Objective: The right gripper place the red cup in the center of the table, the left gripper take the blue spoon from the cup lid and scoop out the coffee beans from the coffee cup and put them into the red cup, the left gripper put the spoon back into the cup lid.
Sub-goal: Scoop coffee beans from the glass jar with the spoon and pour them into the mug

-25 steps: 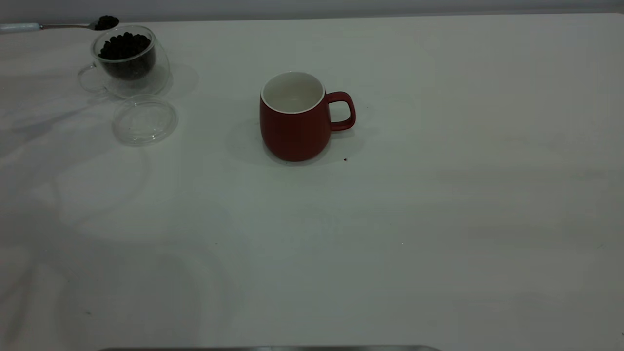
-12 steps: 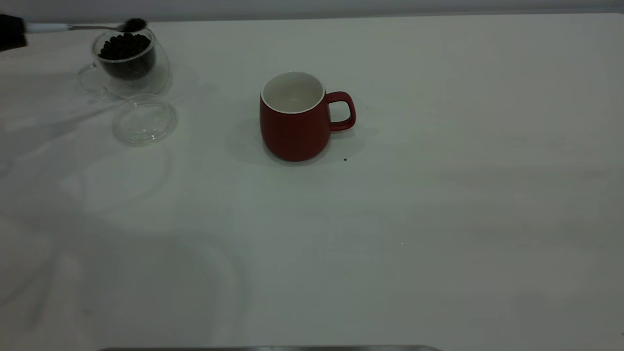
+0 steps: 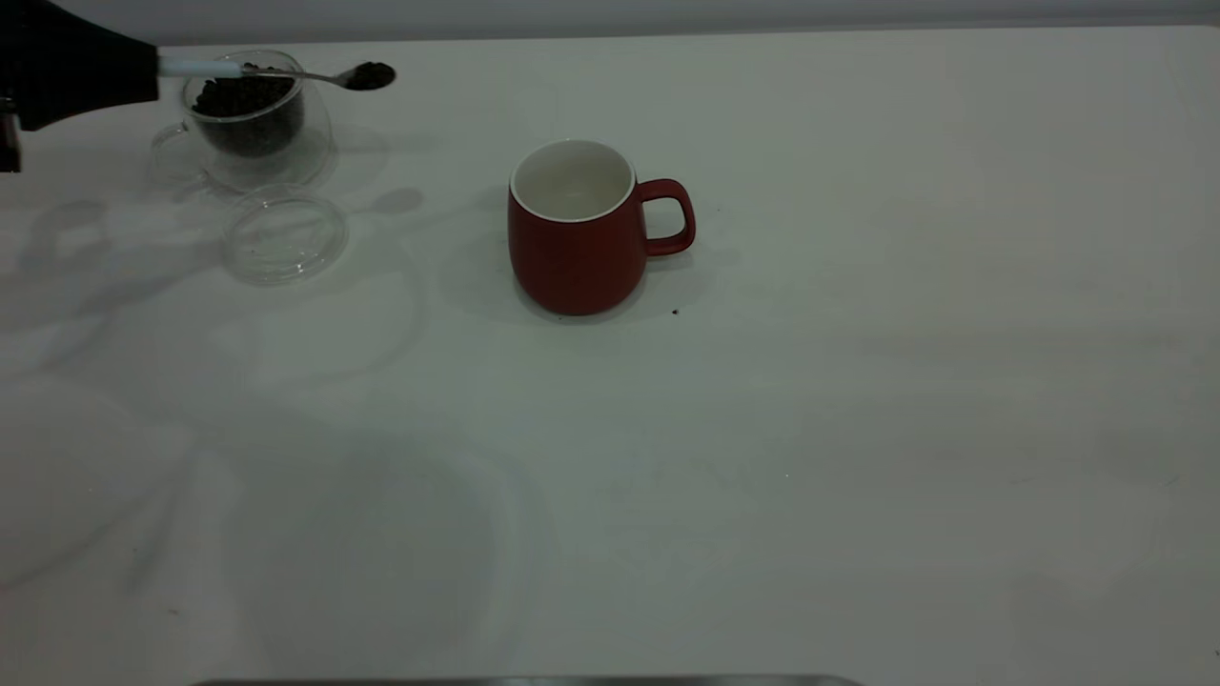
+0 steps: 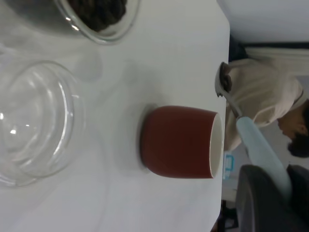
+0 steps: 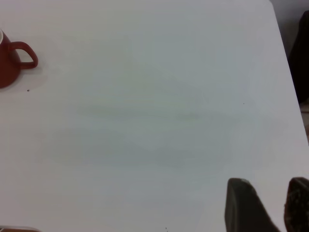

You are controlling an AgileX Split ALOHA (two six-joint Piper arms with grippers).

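Currently the left tool (image 3: 143, 69) sits at the far-left edge of the exterior view, clamped on the pale handle of the blue spoon (image 3: 286, 72). That spoon is held nearly level above the coffee cup (image 3: 250, 119), with its bowl projecting past the cup's rim toward the red cup (image 3: 577, 229). A small load of coffee beans (image 3: 370, 74) rests in the spoon bowl — the main heap of beans stays inside the glass cup.

- Coffee cup: upright near the far-left part of the counter (image 3: 858, 381), clear loop handle pointing to the view's left.
- Cup lid (image 3: 283, 234): flat on the counter just in front of the coffee cup, apart from it; nothing lies on it.
- Red cup: upright near the middle of the counter, handle pointing to the view's right, white interior showing no beans. A tiny dark speck (image 3: 675, 312) lies on the counter near its base.

From the left wrist view, the spoon (image 4: 251, 135) extends out of the tool body beyond the red cup (image 4: 181, 142).

The right tool (image 5: 268, 205) appears only in its own wrist view — two dark fingers spread with a gap between them, holding nothing, above bare counter and well apart from the red cup (image 5: 9, 58).
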